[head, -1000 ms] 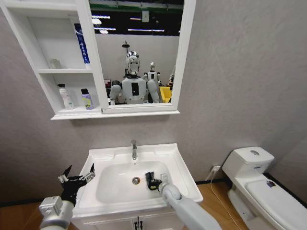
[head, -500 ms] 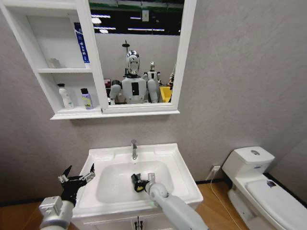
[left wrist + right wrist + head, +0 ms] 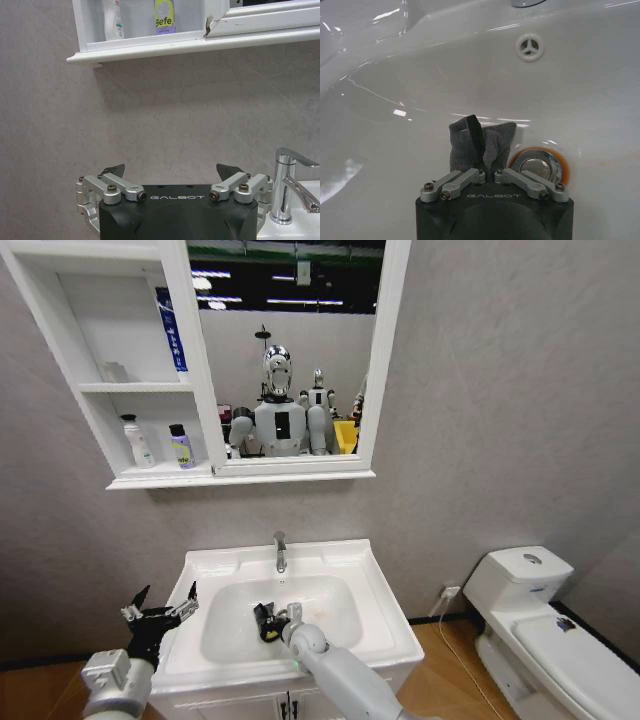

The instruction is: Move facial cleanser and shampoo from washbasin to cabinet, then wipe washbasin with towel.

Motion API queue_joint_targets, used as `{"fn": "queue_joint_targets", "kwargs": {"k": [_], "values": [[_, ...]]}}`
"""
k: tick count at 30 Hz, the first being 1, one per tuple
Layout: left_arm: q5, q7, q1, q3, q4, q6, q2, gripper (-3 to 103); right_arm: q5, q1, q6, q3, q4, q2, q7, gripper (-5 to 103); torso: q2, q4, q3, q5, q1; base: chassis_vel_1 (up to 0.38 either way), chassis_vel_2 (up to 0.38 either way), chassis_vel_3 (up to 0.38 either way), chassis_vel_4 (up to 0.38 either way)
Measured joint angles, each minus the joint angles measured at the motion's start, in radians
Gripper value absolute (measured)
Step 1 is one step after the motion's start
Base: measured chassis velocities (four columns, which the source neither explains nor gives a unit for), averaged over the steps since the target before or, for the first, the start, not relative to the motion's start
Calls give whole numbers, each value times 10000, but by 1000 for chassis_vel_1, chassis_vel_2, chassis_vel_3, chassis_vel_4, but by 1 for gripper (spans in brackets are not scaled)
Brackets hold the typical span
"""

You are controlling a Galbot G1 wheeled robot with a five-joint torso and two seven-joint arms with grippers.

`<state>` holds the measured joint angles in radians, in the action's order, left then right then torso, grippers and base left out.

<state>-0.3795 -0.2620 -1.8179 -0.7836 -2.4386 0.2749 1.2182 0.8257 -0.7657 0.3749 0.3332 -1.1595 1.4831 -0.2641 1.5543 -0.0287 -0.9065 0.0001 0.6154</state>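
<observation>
Right gripper clamped on towel inside washbasin, two bottles on cabinet shelf, left gripper spread open beside basin

Black tool body, white "GALBOT" lettering, silver screwed finger links; grey-white rounded arm segments.

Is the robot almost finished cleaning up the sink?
Nearly. Two bottles already stand on the cabinet shelf. The right gripper, shut on the towel, is down inside the washbasin beside the drain, wiping. The left gripper waits open at the basin's left edge. Only wiping remains.
</observation>
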Motion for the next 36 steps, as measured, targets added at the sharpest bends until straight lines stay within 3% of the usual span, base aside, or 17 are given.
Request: {"fn": "queue_joint_targets", "kwargs": {"k": [18,28,36], "values": [[0,0,0,0,0,0,0,100,737,442,504,-807,129,-949,-166,3,1,3,0,1,-1,0,0,0,0],[0,0,0,0,0,0,0,100,1057,-198,829,-1060,-1804,-2571,-534,3,0,-3,-1,0,0,0,0,0,0],[0,0,0,0,0,0,0,100,737,-669,756,-1166,-2176,-2929,-495,3,2,-1,0,-2,0,0,0,0,0]]}}
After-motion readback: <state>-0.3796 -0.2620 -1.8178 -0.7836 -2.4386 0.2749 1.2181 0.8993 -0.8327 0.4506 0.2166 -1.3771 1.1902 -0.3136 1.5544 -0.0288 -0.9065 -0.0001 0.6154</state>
